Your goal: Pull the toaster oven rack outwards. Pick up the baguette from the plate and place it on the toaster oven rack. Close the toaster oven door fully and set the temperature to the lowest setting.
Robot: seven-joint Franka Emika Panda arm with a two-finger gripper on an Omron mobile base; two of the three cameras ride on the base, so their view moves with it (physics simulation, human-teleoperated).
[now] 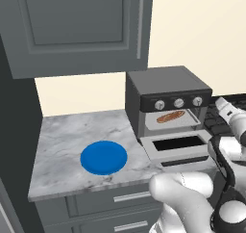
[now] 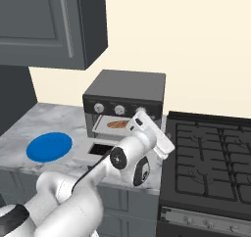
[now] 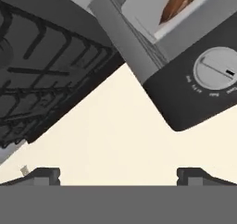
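Countertop toaster oven [image 1: 168, 99], baguette [image 1: 170, 116] inside

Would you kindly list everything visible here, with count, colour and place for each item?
toaster oven: one, dark grey, on the counter beside the stovetop.
knobs: three, silver, in a row above the oven opening.
toaster oven door: one, light grey with dark window, folded down open.
toaster oven rack: one, light grey, in the oven opening.
baguette: one, brown, lying on the rack.
plate: one, bright blue, bare, on the counter left of the oven.
counter: one, grey-white marble.
stovetop: one, black, right of the oven.
wall cabinet: grey, above the counter.
drawers: grey, below the counter.
gripper: one, dark fingers apart, near the oven's right side.
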